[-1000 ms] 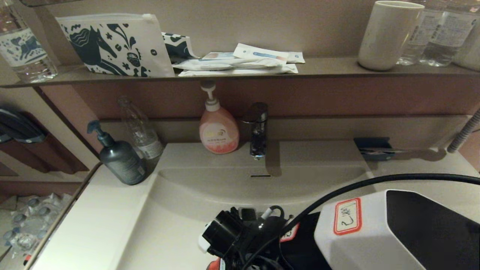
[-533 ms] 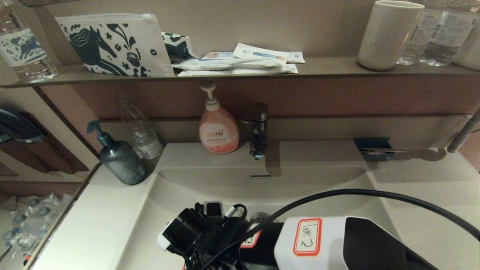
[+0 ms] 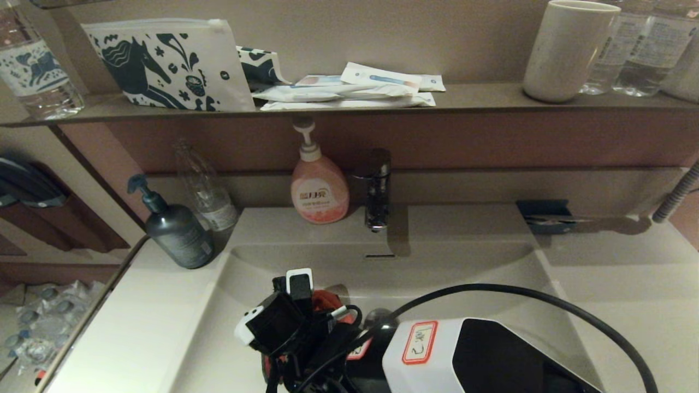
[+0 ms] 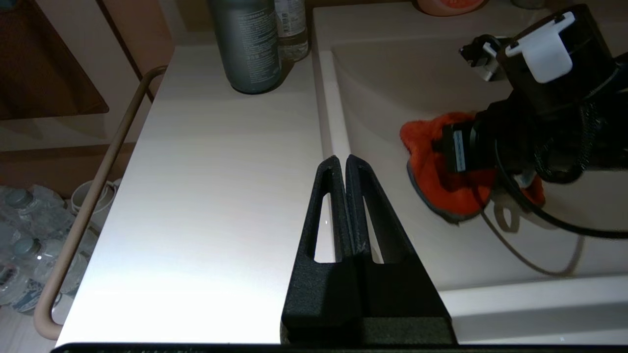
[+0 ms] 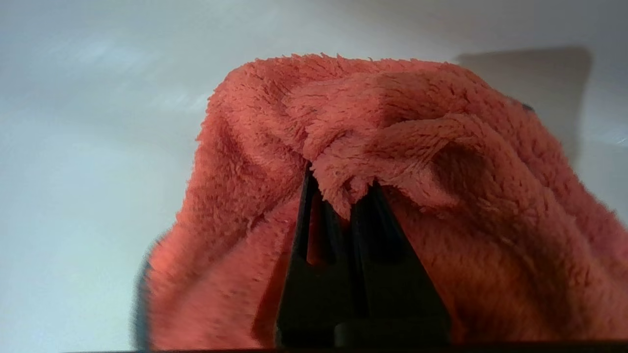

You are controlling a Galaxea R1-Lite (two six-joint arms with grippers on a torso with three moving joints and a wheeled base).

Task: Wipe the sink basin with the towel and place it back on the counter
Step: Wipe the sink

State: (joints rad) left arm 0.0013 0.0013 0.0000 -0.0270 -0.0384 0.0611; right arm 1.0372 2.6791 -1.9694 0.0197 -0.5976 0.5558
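The orange-red towel (image 5: 392, 122) lies bunched on the floor of the off-white sink basin (image 3: 437, 273), left of the chrome drain plug (image 3: 377, 315). My right gripper (image 5: 341, 189) is shut on a fold of the towel and presses it down. In the head view my right arm (image 3: 464, 355) covers most of the towel (image 3: 327, 299). The left wrist view shows the towel (image 4: 431, 162) with its grey edge under the right wrist. My left gripper (image 4: 342, 162) hangs shut and empty over the counter (image 4: 221, 171), at the basin's left rim.
Behind the basin stand a faucet (image 3: 377, 191), a pink soap pump (image 3: 319, 191), a dark pump bottle (image 3: 177, 232) and a clear bottle (image 3: 207, 191). The brown shelf above holds pouches and a cup (image 3: 568, 49). A rail (image 4: 88, 196) borders the counter's left edge.
My right arm has swept leftward across the basin and then toward its back wall, dragging the towel. An orange edge of the towel now shows beyond the wrist. The left arm has stayed put.
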